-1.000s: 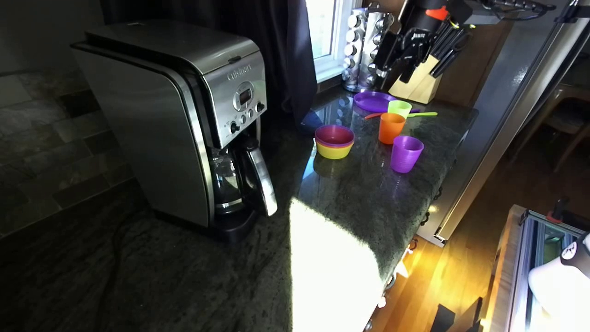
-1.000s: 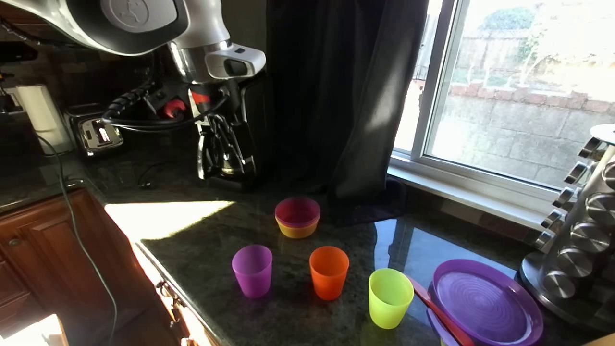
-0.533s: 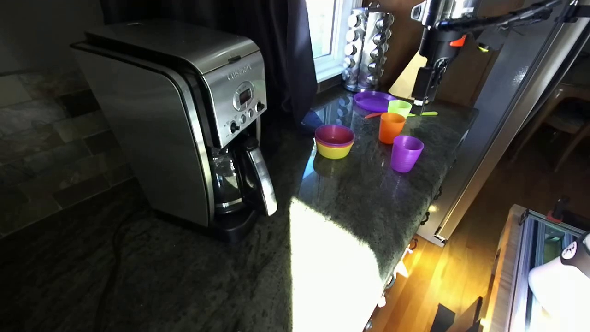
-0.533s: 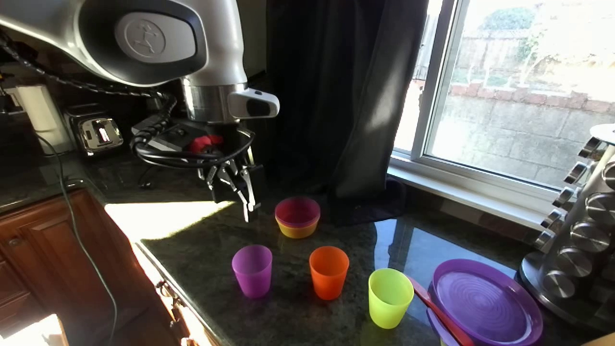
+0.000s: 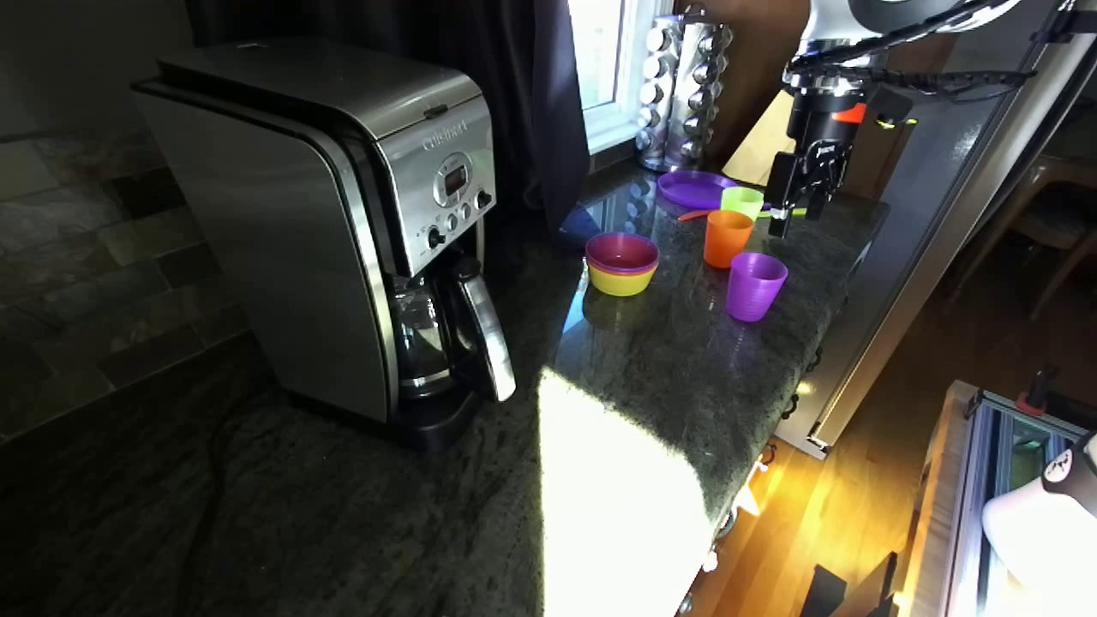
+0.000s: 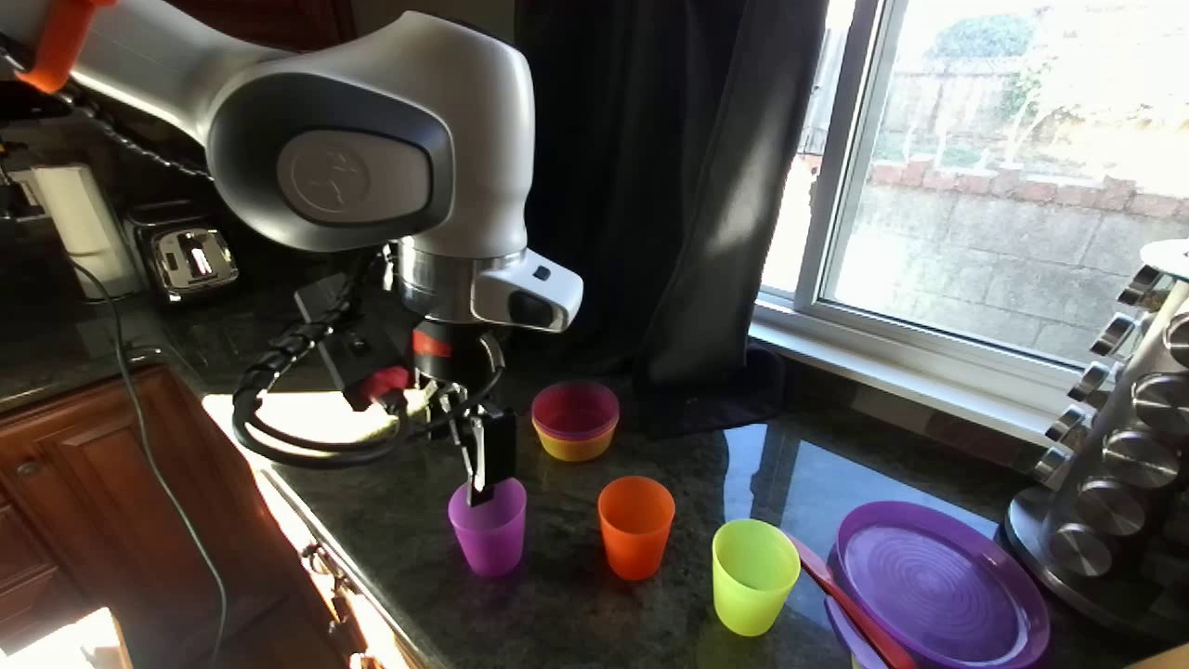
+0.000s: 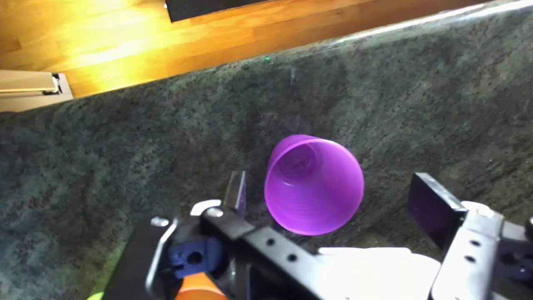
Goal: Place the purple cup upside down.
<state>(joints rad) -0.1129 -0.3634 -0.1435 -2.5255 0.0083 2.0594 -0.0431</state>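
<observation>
The purple cup (image 5: 756,291) stands upright, mouth up, on the dark counter; it also shows in an exterior view (image 6: 492,546). In the wrist view the purple cup (image 7: 322,183) shows its open mouth between my fingers. My gripper (image 7: 333,193) is open, one finger on each side of the cup with gaps, the cup closer to the left finger. In an exterior view one finger of the gripper (image 6: 462,455) overlaps the cup's far rim, and the fingertips look above it. In the other outside picture the gripper (image 5: 797,214) appears above and behind the cup.
An orange cup (image 6: 636,539) and a green cup (image 6: 754,590) stand beside the purple cup. Stacked bowls (image 6: 576,448) sit behind. A purple plate (image 6: 934,585) and red utensil (image 6: 864,613) lie near a spice rack (image 6: 1138,474). The counter edge (image 7: 266,58) runs close to the cup.
The arm has swung over and come down toward the purple cup, the gripper turning to point downward with its fingers apart. The cups, bowls and plate have not moved.
</observation>
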